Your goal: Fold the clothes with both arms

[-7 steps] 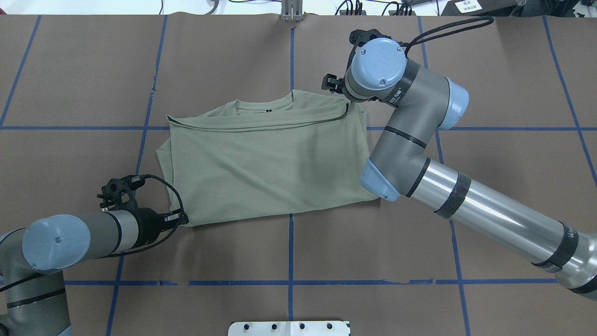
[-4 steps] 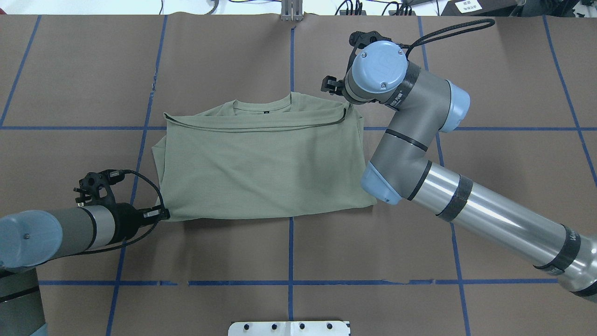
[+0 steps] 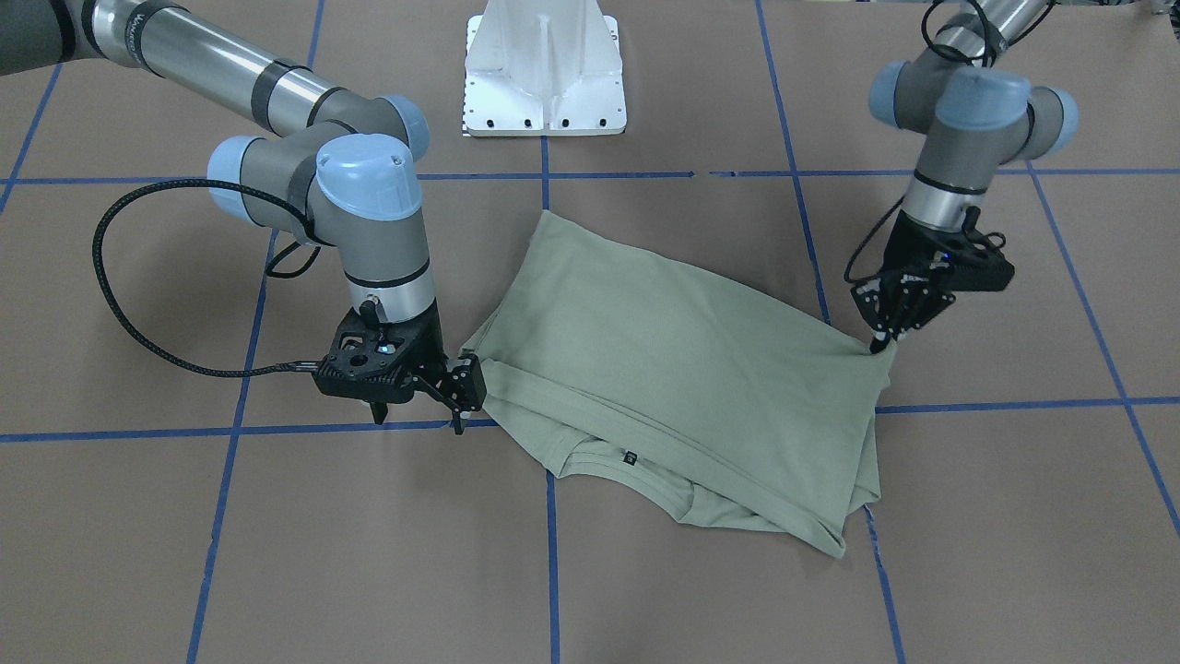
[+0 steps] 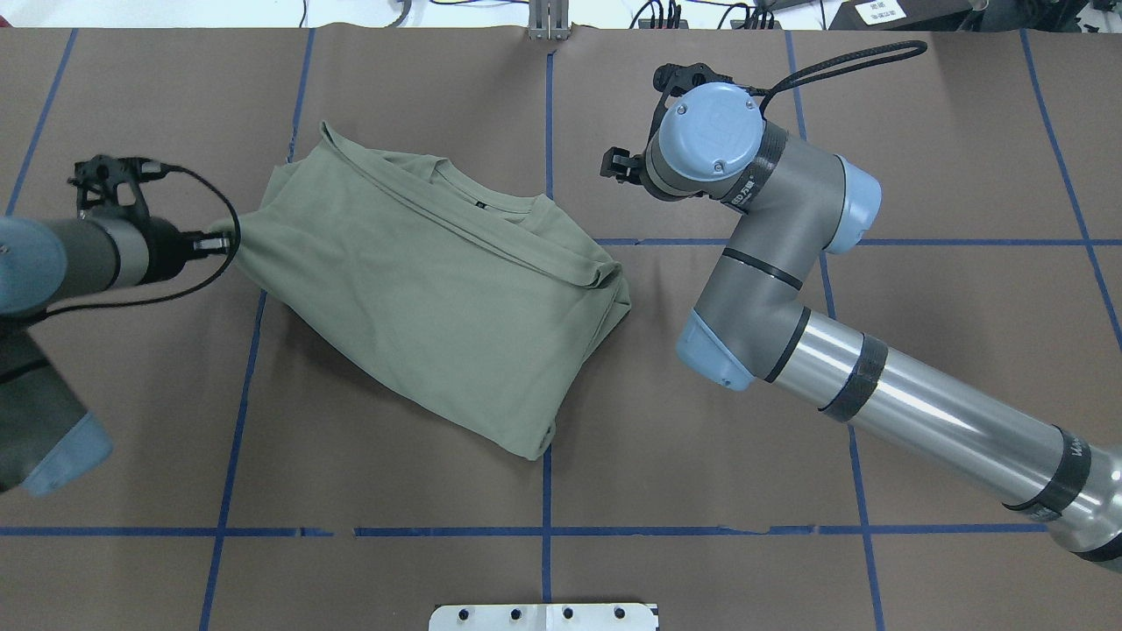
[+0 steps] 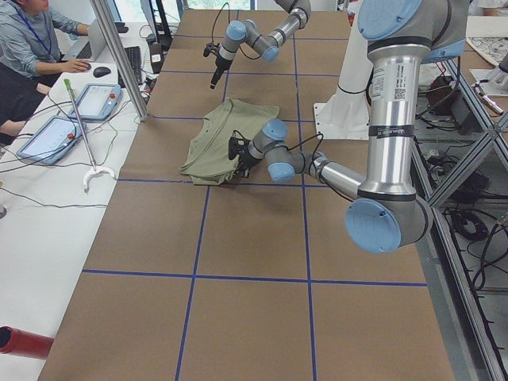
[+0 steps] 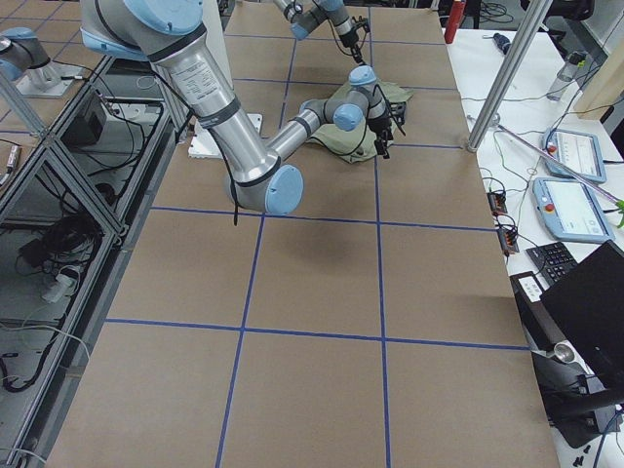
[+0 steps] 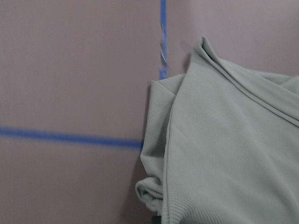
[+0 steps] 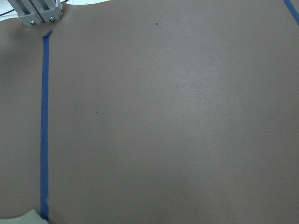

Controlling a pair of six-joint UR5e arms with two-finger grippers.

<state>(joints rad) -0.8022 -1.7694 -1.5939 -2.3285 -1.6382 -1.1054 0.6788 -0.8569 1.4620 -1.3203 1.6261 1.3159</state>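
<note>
Sage-green knit shirt (image 4: 421, 289) lies on the brown worktop (image 4: 394, 491), mostly on the robot's left half. Its nearest corner just reaches the centre line of blue tape (image 4: 546, 491). It sits skewed to the tape grid, not square with it.

Done, as I read it:
- No sleeve hangs loose, so both seem tucked inside.
- The body is doubled over, and the top layer's edge runs just short of the neckline.
- The neck label (image 4: 479, 205) shows at the far edge.
- The bundle is several layers thick and wider than it is deep.

Left gripper (image 3: 878, 345): closed on one corner of the shirt, with the cloth drawn to a point toward it. Its wrist view shows fabric close in on the right half and bare worktop with blue tape on the left.

Right gripper (image 3: 417, 420): fingers (image 3: 464, 395) spread apart, low, just beside the shirt's opposite end and holding nothing. Its wrist view shows bare worktop and only a sliver of green at the lower corner.

Left to do, my judgement:
- The end near the right gripper is rolled and uneven and wants flattening.
- The bundle needs turning square to the grid.
- One more fold across the width would probably finish it, which means the right gripper taking cloth first.

I'd call it past halfway, not finished.
</note>
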